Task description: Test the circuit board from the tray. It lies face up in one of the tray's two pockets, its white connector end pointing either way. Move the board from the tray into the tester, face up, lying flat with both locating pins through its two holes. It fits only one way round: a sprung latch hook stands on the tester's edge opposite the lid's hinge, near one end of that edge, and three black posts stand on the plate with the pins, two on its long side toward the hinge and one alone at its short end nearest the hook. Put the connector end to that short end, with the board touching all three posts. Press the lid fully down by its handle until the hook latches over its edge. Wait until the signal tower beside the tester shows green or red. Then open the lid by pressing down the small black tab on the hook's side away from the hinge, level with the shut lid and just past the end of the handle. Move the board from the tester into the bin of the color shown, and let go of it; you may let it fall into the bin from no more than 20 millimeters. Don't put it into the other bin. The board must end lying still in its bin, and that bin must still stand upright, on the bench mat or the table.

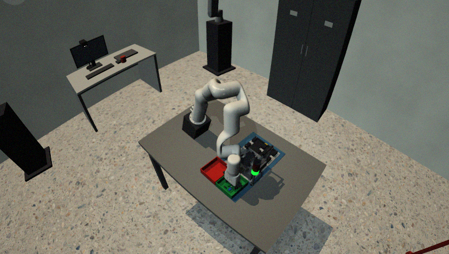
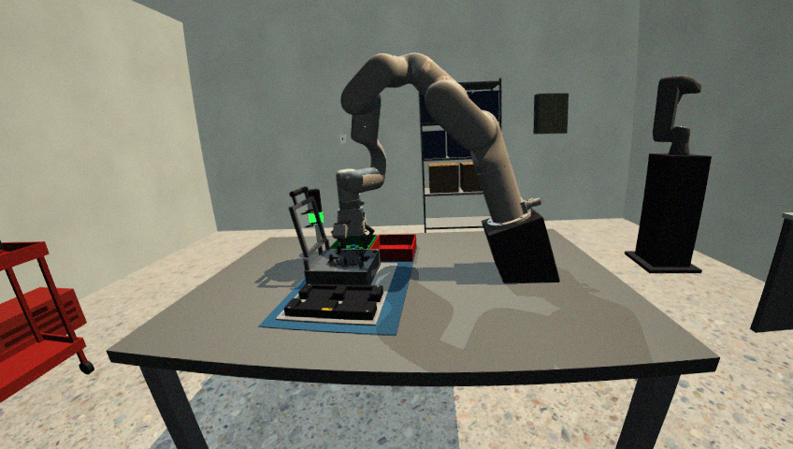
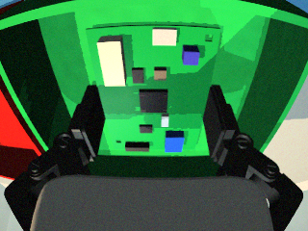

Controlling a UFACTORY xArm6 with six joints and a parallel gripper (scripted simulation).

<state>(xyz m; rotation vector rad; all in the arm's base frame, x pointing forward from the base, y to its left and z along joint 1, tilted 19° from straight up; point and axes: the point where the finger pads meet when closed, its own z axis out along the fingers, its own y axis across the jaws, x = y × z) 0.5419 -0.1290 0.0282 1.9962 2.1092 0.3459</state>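
The circuit board [image 3: 192,96] [image 1: 230,189] is face up and level, low inside the green bin [image 1: 224,191] [image 3: 245,53]. Its white connector [image 3: 111,63] is at the upper left in the wrist view. My gripper [image 3: 153,99] is shut on the board, with one finger at each side edge. Whether the board touches the bin floor is hard to tell. The red bin [image 1: 214,170] [image 2: 396,254] is upright and empty. The signal tower [image 1: 255,172] [image 2: 315,217] shows green. The tester [image 2: 339,276] stands with its lid [image 2: 297,226] raised. The tray [image 2: 334,311] holds no board that I can see.
The tester, tray and green bin stand on the blue mat [image 2: 396,303]. The red bin is right beside the green one. The tower and raised lid stand tall close to my gripper. The arm's black base [image 1: 196,125] [image 2: 523,250] is on the grey table [image 1: 179,157].
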